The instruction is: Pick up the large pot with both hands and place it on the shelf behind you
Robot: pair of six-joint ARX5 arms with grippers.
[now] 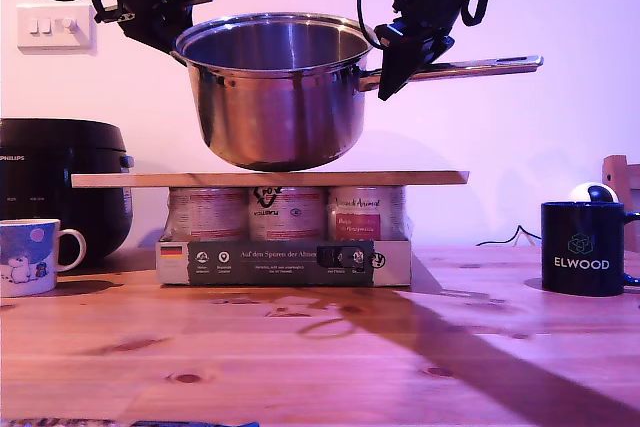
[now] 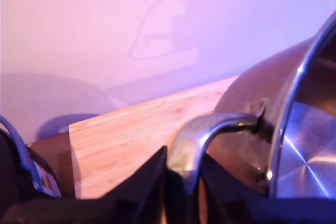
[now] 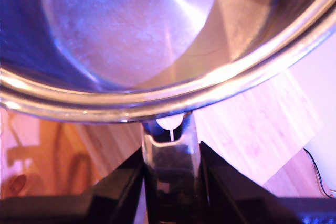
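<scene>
The large pot (image 1: pixel 275 97), shiny steel, hangs slightly tilted over the shelf (image 1: pixel 270 179), a thin wooden plank. Its base is right at the plank; I cannot tell whether they touch. At the exterior view's left, my first gripper (image 1: pixel 180 32) is shut on the pot's small looped side handle (image 2: pixel 210 129), with the pot wall (image 2: pixel 294 129) and plank (image 2: pixel 136 129) beyond my first gripper (image 2: pixel 184 166). On the exterior view's right, my second gripper (image 1: pixel 392 67) is shut on the base of the long handle (image 1: pixel 480 67). The second wrist view looks past my second gripper (image 3: pixel 170 150) into the pot (image 3: pixel 131 24), the plank (image 3: pixel 262 129) below.
The plank rests on a row of cans (image 1: pixel 285 212) in a cardboard tray (image 1: pixel 285 262) on the wooden table (image 1: pixel 320 357). A black cooker (image 1: pixel 60 182) and a white mug (image 1: pixel 30 257) stand at the exterior view's left, a dark ELWOOD mug (image 1: pixel 582 247) at its right.
</scene>
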